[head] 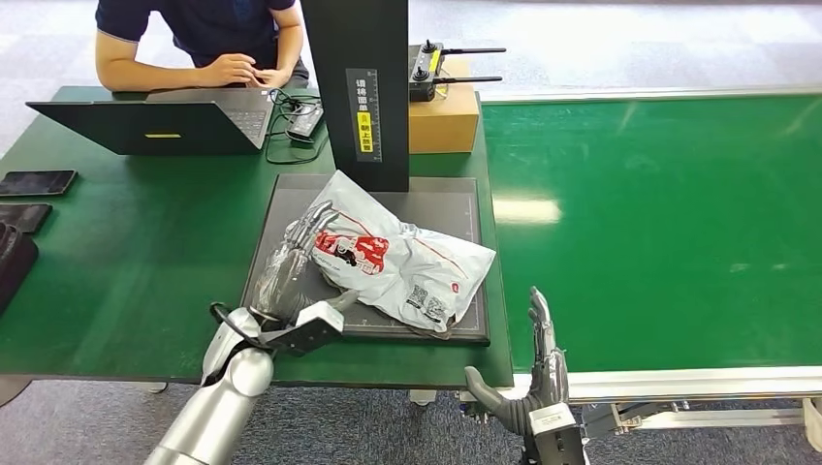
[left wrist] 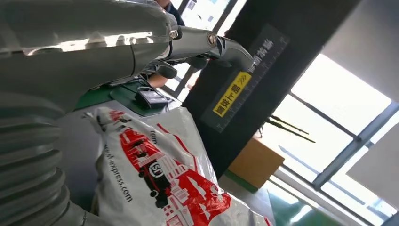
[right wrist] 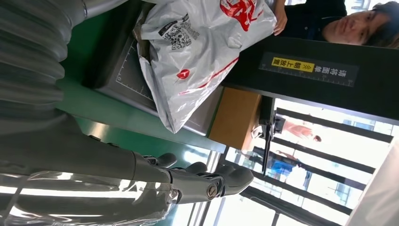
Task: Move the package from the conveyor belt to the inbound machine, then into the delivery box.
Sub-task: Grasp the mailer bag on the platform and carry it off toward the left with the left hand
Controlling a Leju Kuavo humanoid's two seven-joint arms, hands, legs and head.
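The white-grey plastic package [head: 397,257] with red print lies crumpled on the dark platform [head: 458,199] of the inbound machine, in front of its black column [head: 363,87]. My left hand [head: 296,257] is at the package's left end, with its fingers stretched along the bag and its thumb by the bag's near edge. In the left wrist view the straight fingers [left wrist: 207,44] stand a little off the package [left wrist: 155,179]. My right hand [head: 538,373] is open and upright at the table's front edge, holding nothing. The right wrist view shows the package [right wrist: 197,52] beyond that hand [right wrist: 188,181].
The green conveyor belt [head: 659,223] runs on the right. A cardboard box [head: 444,121] with a controller on it stands behind the platform. A person [head: 204,39] sits at the far side by a laptop [head: 165,121]. Phones [head: 37,182] lie at the table's left edge.
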